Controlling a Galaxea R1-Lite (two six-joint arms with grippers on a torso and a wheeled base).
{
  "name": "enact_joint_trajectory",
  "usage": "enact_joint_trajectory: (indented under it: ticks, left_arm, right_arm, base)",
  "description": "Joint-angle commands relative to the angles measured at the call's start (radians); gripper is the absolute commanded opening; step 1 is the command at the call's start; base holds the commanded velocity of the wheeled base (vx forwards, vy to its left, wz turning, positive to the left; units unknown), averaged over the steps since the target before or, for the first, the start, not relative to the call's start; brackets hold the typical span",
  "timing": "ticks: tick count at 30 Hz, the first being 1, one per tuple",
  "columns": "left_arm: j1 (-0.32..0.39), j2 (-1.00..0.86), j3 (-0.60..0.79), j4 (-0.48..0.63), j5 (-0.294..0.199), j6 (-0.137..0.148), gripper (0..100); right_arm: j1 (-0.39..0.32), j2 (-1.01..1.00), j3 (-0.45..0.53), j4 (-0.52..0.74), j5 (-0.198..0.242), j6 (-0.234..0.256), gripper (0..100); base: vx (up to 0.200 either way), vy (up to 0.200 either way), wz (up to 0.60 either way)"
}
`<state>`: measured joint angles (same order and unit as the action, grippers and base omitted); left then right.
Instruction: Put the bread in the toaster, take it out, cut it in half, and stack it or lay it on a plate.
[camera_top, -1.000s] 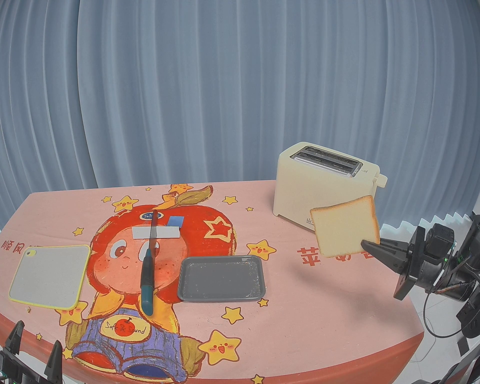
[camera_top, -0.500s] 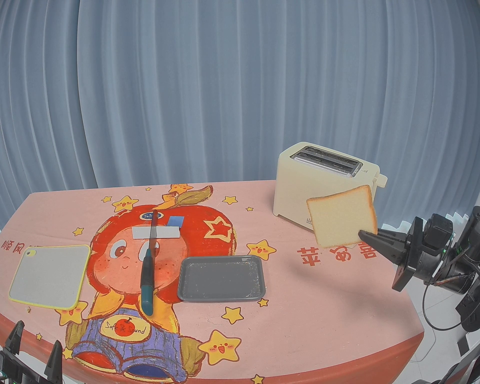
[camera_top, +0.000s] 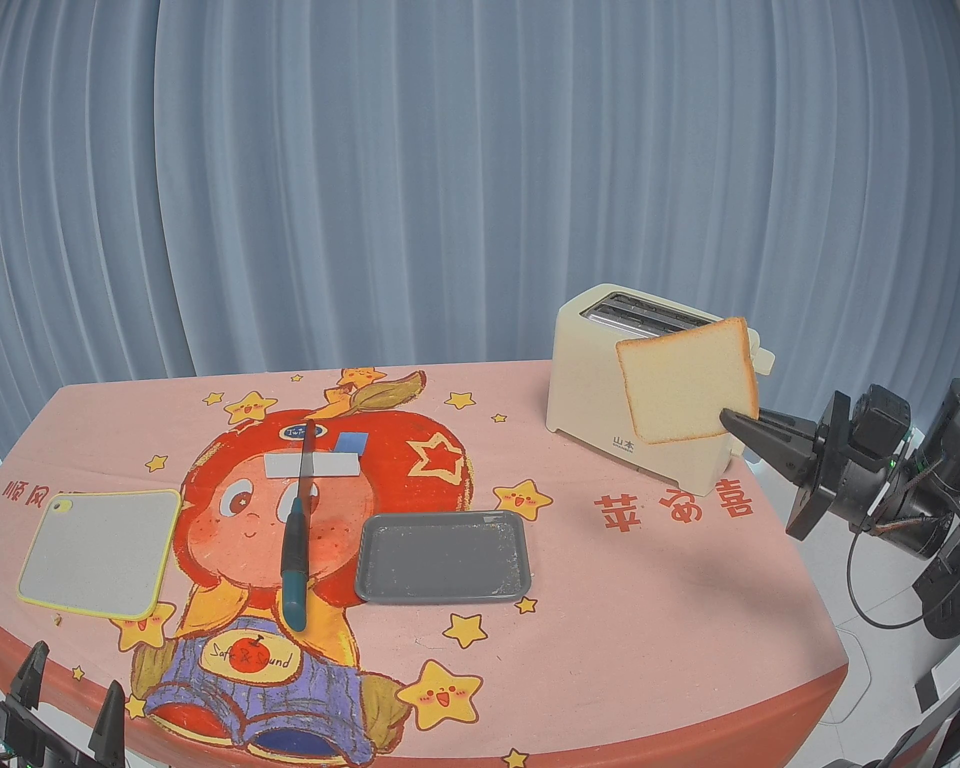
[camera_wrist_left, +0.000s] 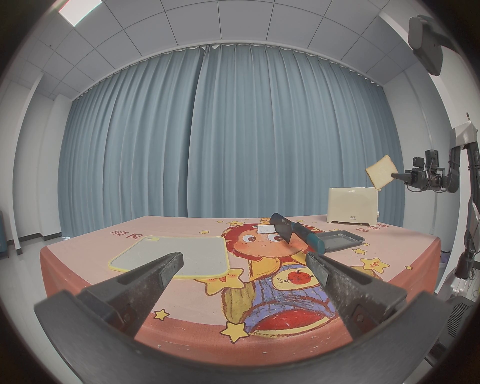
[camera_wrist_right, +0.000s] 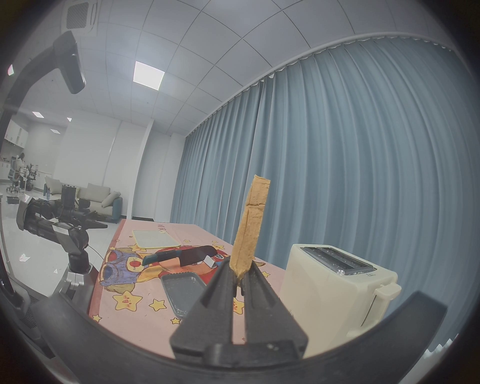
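The right hand (camera_wrist_right: 239, 272) is pinching the bread (camera_wrist_right: 252, 220) by its lower edge, with the slice standing upright and edge-on. The toaster (camera_wrist_right: 335, 295) is sitting just beside it on the table (camera_wrist_right: 150, 312), slots facing up. A grey tray (camera_wrist_right: 182, 292), a knife (camera_wrist_right: 177, 256) and a cutting board (camera_wrist_right: 155, 238) are lying farther along.

Print stands in five places on the pink cartoon-printed bench cloth (camera_top: 640, 620) and on what it carries. A row of three large red characters (camera_top: 672, 507) runs just in front of the cream two-slot toaster (camera_top: 590, 390). A second row of red characters (camera_top: 30, 492) lies at the cloth's left edge, just beside the grey yellow-rimmed cutting board (camera_top: 100, 550). The cartoon figure bears two small marks: a blue oval badge (camera_top: 303, 432) with pale lettering on its apple head, and a yellow patch (camera_top: 248, 655) with script lettering around a little red apple on its overalls. A tiny dark mark (camera_top: 624, 443) sits low on the toaster's front face — too small to make out.
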<state>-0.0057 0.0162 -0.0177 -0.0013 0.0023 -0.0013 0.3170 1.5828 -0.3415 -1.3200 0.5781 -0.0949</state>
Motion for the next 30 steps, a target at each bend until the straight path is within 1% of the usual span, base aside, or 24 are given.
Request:
enact_joint_trajectory:
  ticks: [1,4,6,18,19,21,23,26,28,30]
  left_arm:
    - [0.001,-0.002,0.018,0.000,0.001,0.000,100]
    - [0.000,-0.002,0.018,0.000,0.001,0.000,100]
    - [0.001,-0.002,0.018,0.000,0.001,0.000,100]
    - [0.001,-0.002,0.018,0.000,0.001,0.000,100]
    - [0.001,-0.002,0.018,0.000,0.001,0.000,100]
    - [0.000,-0.002,0.018,0.000,0.001,0.000,100]
    - [0.000,-0.001,0.018,0.000,0.001,0.000,100]
    - [0.000,-0.002,0.018,0.000,0.001,0.000,100]
    - [0.000,-0.002,0.018,0.000,0.001,0.000,100]
    - [0.001,-0.002,0.018,0.000,0.001,0.000,100]
  right_arm:
    - [-0.026,-0.004,-0.051,0.058,0.000,0.000,0]
    - [-0.033,-0.015,-0.096,0.137,0.000,-0.002,0]
    - [-0.046,-0.015,-0.110,0.154,0.002,-0.003,0]
    - [-0.078,-0.004,-0.179,0.163,0.009,-0.006,0]
    - [-0.084,-0.004,-0.194,0.188,0.012,-0.009,0]
    - [-0.096,-0.006,-0.225,0.234,0.016,-0.026,0]
    - [-0.119,-0.006,-0.264,0.280,0.023,-0.062,0]
    - [-0.161,-0.001,-0.320,0.344,0.066,-0.108,0]
    - [-0.180,0.003,-0.350,0.381,0.074,-0.128,0]
    - [-0.190,0.003,-0.373,0.413,0.080,-0.134,0]
  base:
    - [0.000,0.000,0.00]
    - [0.000,0.000,0.00]
    - [0.000,0.000,0.00]
    - [0.000,0.000,0.00]
    - [0.000,0.000,0.00]
    - [0.000,0.000,0.00]
    - [0.000,0.000,0.00]
    - [0.000,0.000,0.00]
    - [0.000,0.000,0.00]
    - [0.000,0.000,0.00]
